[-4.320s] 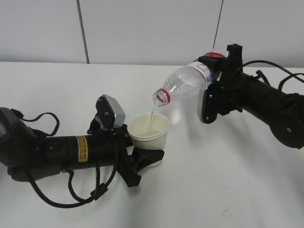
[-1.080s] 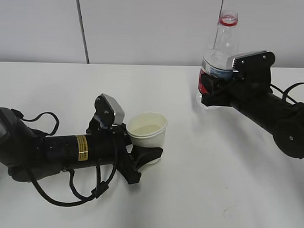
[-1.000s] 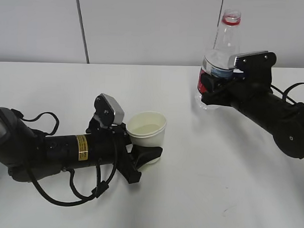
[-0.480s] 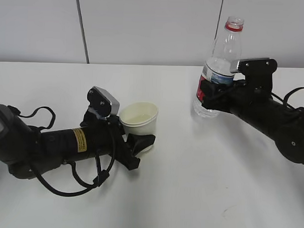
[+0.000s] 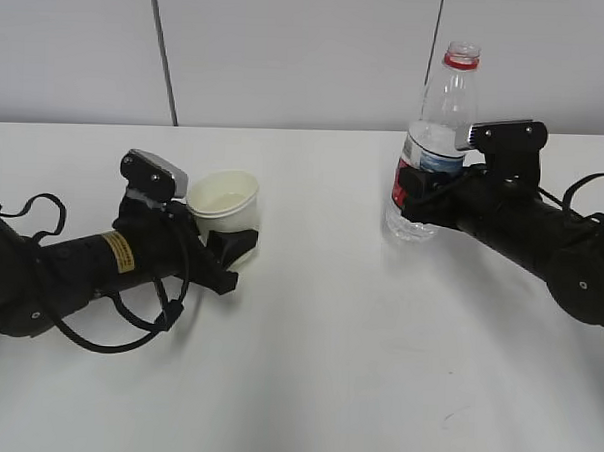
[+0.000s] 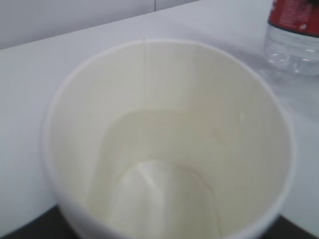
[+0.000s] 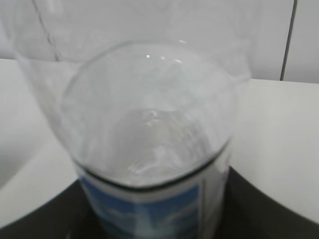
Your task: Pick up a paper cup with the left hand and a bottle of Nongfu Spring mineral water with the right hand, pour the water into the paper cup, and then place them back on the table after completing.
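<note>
White panelled wall stands behind the white desk (image 5: 308,335), which bears a small scuff (image 5: 452,418) near its front right.

On the left, the left hand (image 5: 220,245) lies low along the desk, yellow sticker (image 5: 114,251) on its forearm, its fingers (image 5: 234,244) closed around the lower part of the cup (image 5: 223,201). The cup stands upright at the left of the desk; whether its base touches the surface cannot be told. From the left wrist, a shallow pool of water (image 6: 159,169) shows in the cup's bottom.

At right, the bottle (image 5: 432,141) stands upright and uncapped, red ring at its neck, well apart from the cup, its base on the desk. The right hand (image 5: 414,195) holds it with fingers at the label; the right wrist view shows the label band and clear shoulder close up.
</note>
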